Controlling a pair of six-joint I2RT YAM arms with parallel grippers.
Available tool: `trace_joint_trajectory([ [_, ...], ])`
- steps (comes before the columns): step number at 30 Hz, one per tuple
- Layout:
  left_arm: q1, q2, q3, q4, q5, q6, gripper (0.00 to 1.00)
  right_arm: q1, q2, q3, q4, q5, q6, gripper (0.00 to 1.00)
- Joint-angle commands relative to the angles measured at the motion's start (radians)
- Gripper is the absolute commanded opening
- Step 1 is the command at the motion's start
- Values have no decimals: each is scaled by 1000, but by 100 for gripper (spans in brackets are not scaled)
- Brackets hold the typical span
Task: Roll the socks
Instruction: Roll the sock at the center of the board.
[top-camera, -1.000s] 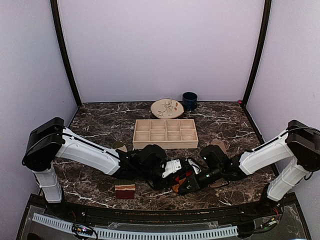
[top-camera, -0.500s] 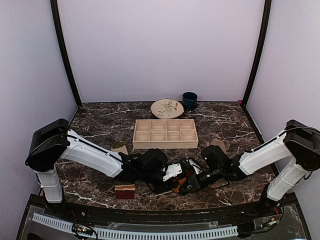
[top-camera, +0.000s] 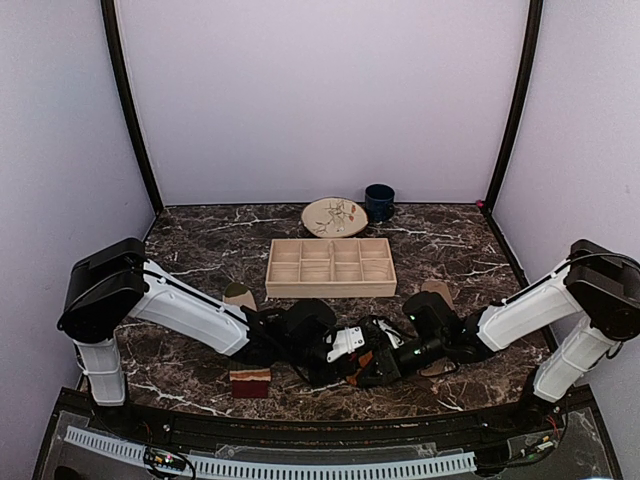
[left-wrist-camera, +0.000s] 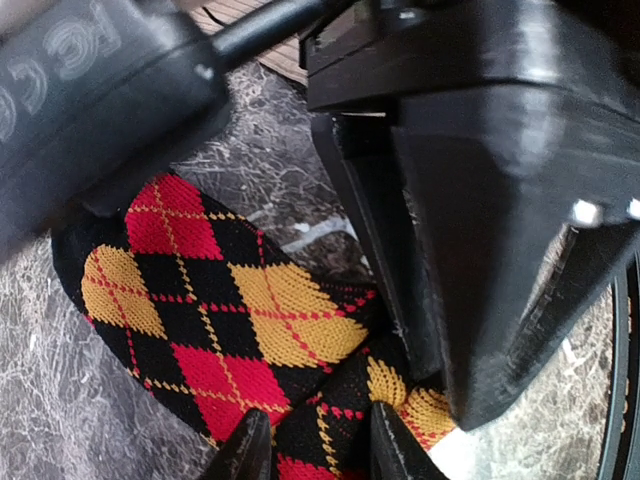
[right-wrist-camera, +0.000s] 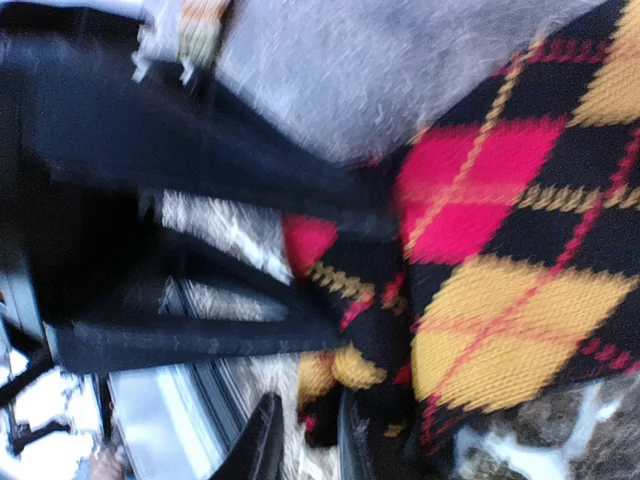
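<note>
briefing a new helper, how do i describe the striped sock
From the wooden tray in the middle, come toward the near edge, on the left. The striped sock lies there alone stretched out flat, partly hidden under the left arm. Its maroon, cream and brown bands set it apart from the black argyle sock to its right.

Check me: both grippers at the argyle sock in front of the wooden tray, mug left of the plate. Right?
No: the mug sits right of the plate, per the top view. Left gripper and right gripper are at the argyle sock, in front of the wooden tray.
</note>
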Motion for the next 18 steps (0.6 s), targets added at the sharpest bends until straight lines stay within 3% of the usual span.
trace_joint_trajectory([
  [1,25,45,-10,-63,-13,-1,35,-9,-10,-12,-33,50,-15,25],
  [6,33,48,-9,-58,12,-8,34,-12,-50,-13,-74,93,-29,32],
  [18,39,48,-7,-59,17,-15,34,-64,-119,-55,-87,123,-24,38],
])
